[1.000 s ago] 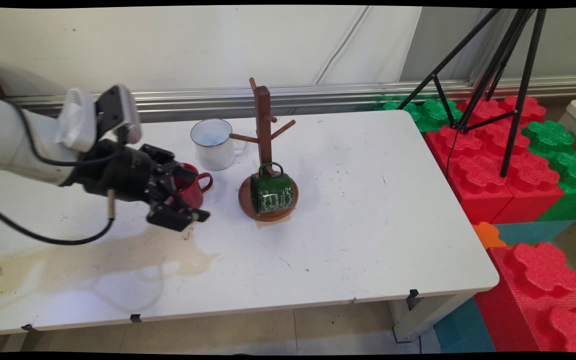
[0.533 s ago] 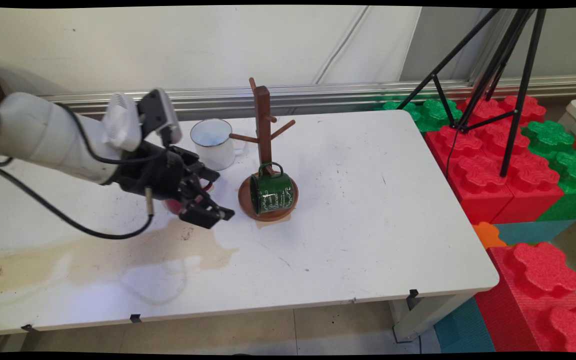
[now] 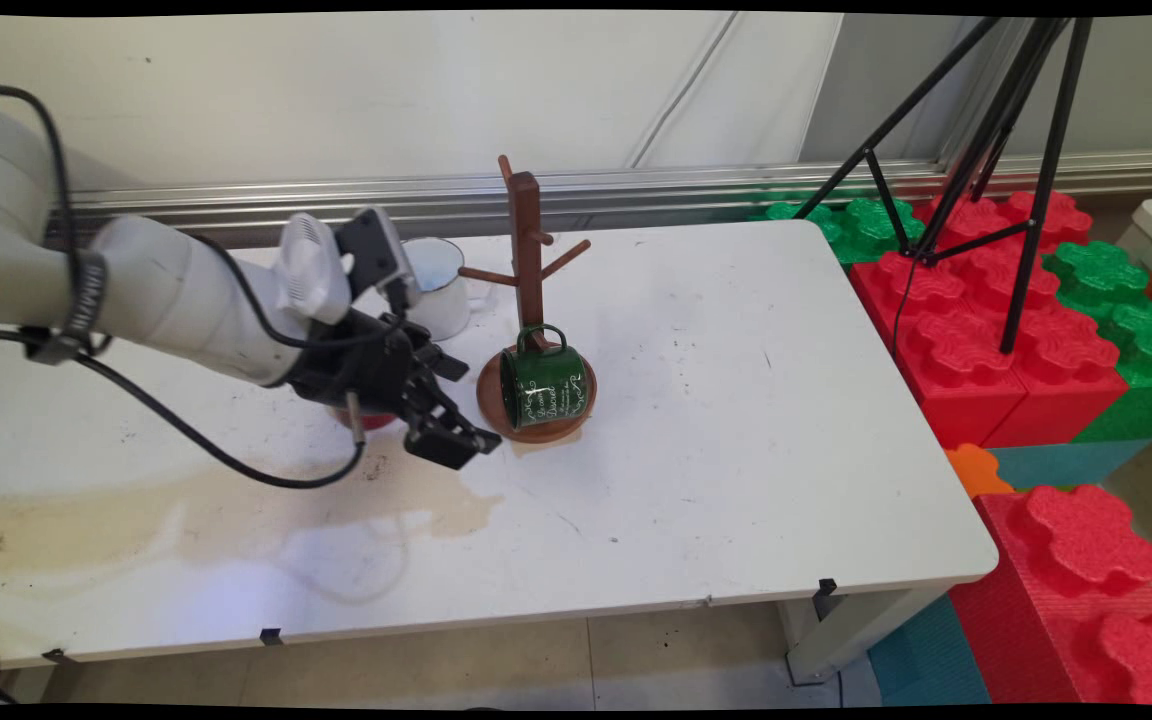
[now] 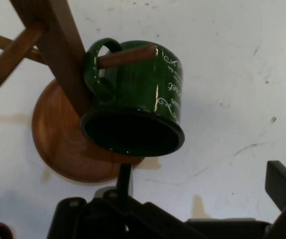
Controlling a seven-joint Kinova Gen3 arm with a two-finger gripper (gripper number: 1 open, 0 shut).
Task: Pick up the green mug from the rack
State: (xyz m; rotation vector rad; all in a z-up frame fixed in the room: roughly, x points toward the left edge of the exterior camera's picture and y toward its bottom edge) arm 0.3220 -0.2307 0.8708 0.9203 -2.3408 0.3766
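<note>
Hand (image 3: 456, 415) nearer green mug (image 3: 542, 388)

Bright, even light; soft shadows; hand view slightly soft.

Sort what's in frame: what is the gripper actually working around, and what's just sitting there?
Around the gripper:
green mug, hung by its handle on a low peg of the wooden mug tree
red mug, mostly hidden behind the arm

Lying about:
white mug
brown stain on the table
foam blocks
black tripod
</note>
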